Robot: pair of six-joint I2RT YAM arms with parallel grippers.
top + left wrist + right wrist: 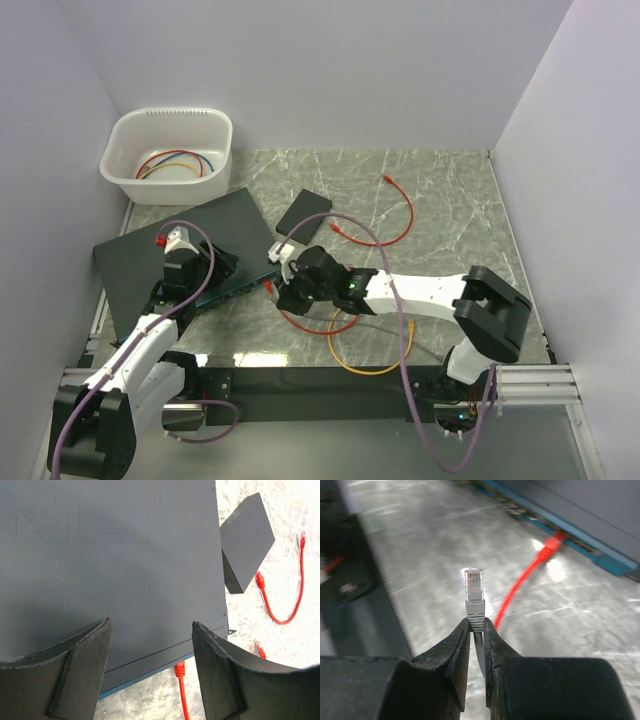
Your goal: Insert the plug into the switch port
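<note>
From above: shows the switch (190,245) at 9 o'clock on the bench (450,200), teal face turned toward 4 o'clock, left jaws over its near half, right jaws close by that face. Puts the red plug (268,287) right at the face, cable looping off toward 6 o'clock. Also takes in a black box (303,212) toward 12 and an orange cable (365,362) toward 5. From the left wrist: looks down on the switch's black top between left jaws spread wide and gripping nothing; cannot tell whether touching the top or hovering. Finds the red plug (179,670) at 6 o'clock, butted against the teal edge. From the right wrist: has the right jaws pinched nearly closed on a grey plug (474,600), clear tip upward, off the bench. Places the red plug (552,544) at 1 o'clock, boot against the ports (519,509), clear tip out of sight. Reads, as a judgement, as red plug probably seated already, though not certain, with a different plug in hand. Calls next for checking that seating; if the grey plug is meant for a port too, for swinging the tip toward 1 o'clock, squaring to a free port, and pushing straight while bracing the switch.
</note>
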